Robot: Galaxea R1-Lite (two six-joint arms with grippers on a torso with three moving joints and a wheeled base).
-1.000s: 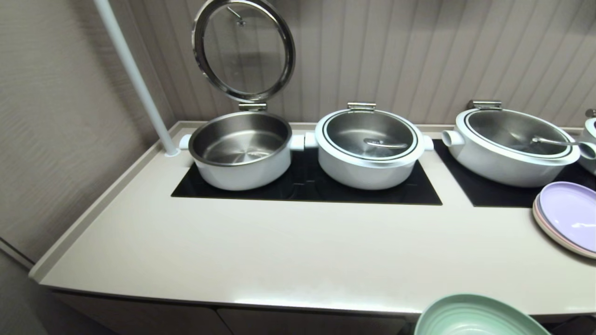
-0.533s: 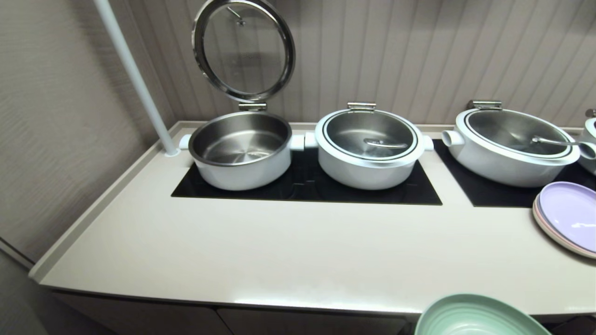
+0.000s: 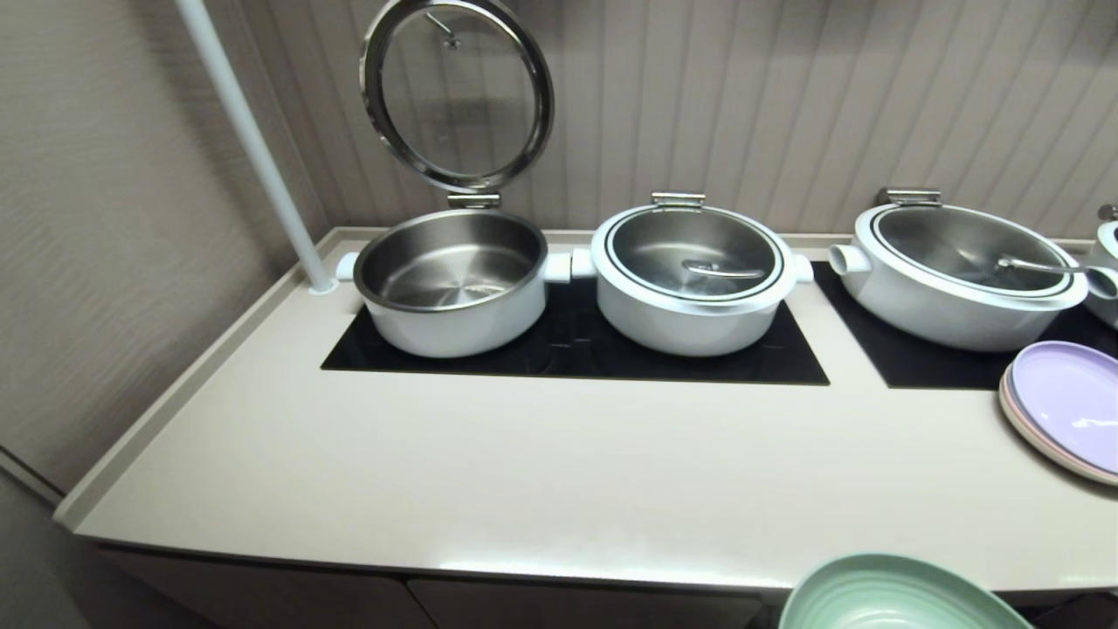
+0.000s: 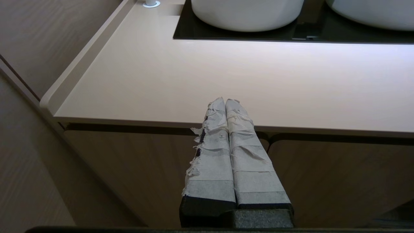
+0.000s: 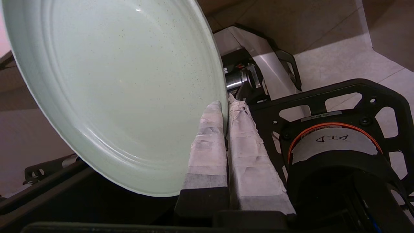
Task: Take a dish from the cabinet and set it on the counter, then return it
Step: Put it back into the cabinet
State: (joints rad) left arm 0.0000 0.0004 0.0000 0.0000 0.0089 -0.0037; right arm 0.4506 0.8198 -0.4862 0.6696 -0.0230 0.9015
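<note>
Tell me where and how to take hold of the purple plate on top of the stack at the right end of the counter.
Pinch the purple plate by its thin raised rim on the side toward the counter's bare middle, one finger over the lip and one under. It is shallow and lies flat on the plates below, so only the edge offers purchase. The right tool is already shut on the dish, so probably the left tool.

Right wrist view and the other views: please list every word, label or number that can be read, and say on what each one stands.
"PID", handwritten and seen upside down, on the white tape label inside the orange ring of the robot's base.
A small white sticker above it carries print too small to read.
The head view and the left wrist view show no text.
</note>
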